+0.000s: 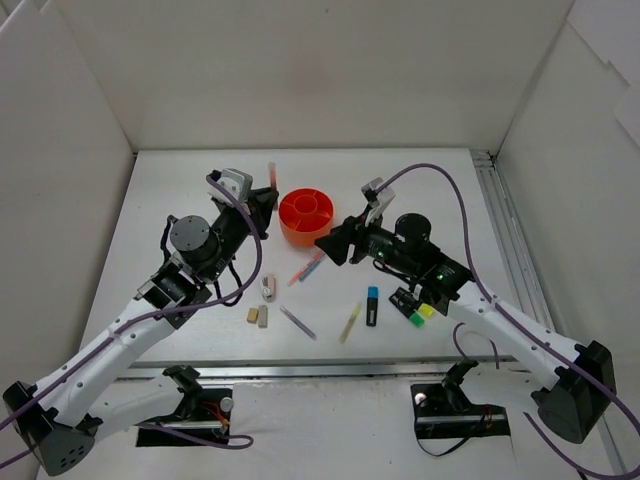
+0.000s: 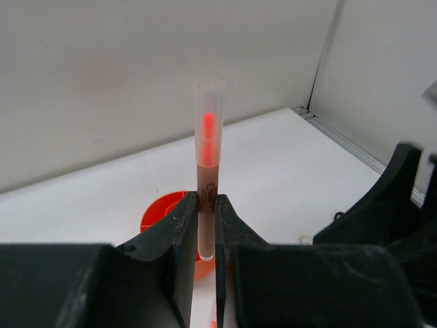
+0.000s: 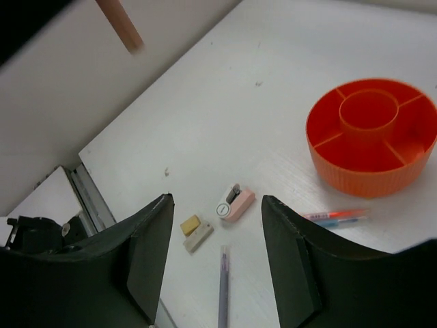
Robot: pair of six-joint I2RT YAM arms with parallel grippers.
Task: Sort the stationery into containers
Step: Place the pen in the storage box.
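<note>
Though overhead barely shows it, left wrist view has left jaws pinching orange pen (image 2: 207, 171) — right jaws wide.

Nothing can be read — dark print on the orange pen (image 2: 207, 171) is blurred (illegible).

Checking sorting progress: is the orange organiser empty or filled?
Empty: the organiser shows only bare orange plastic in every compartment and central well.

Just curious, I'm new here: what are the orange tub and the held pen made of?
Orange tub: probably moulded plastic, matte, uniform colour, fine ribs on its wall. Pen: probably plastic too; its frosted, see-through cap shows a red part inside.
</note>
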